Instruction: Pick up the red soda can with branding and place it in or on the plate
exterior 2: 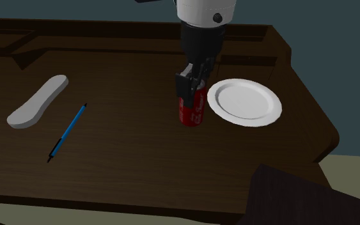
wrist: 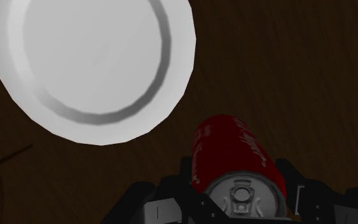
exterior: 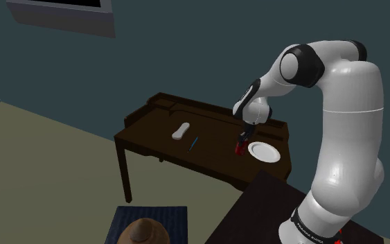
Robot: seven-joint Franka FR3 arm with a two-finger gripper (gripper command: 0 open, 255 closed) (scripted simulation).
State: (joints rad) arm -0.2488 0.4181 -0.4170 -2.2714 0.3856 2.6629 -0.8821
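The red soda can (exterior 2: pixel 194 111) stands just beside the plate (exterior 2: pixel 244 102), its top pinched by the end effector (exterior 2: pixel 193 89).

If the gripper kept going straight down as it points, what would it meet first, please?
Most likely the red soda can, whose top lies directly in line with the gripper, then the table.

shows dark, faintly grained matt wood on the table (exterior 2: pixel 127 160). gives the red can (exterior 2: pixel 196 114) a glossy skin, grey metal on top. renders the white plate (exterior 2: pixel 244 102) smooth and matt.
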